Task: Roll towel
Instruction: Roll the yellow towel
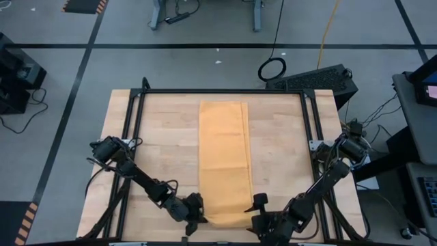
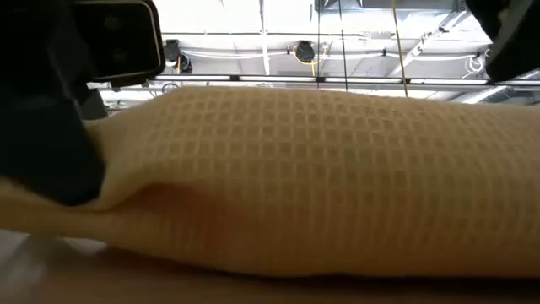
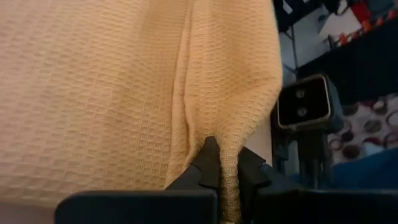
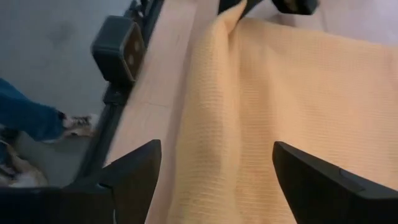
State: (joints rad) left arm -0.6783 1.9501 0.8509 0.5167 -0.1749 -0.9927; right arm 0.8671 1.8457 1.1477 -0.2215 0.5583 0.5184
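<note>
Towel [image 1: 224, 160] lies long from the tabletop's [image 1: 157, 137] far edge to the near edge; left gripper [image 3: 225, 171] pinches its near corner, right gripper [image 4: 217, 168] spread wide over it.

Orange-yellow on pale wood — that's most of my palette right now.

I'm looking at the towel [image 1: 224, 160], a plain orange-yellow all over, no print on it, only a fine waffle-weave grid of small squares that shows clearly up close. Under it the tabletop [image 1: 164, 130] is light blond wood with faint plank lines, framed by black rails [image 1: 222, 91]. Both arms read dark, near black — the left gripper [image 3: 227, 171] and the right gripper [image 4: 214, 165] are the same black. Around the table the floor [image 1: 82, 68] is grey, crossed by black tape lines, with an orange-and-black hazard strip [image 1: 84, 5] at the far edge.
</note>
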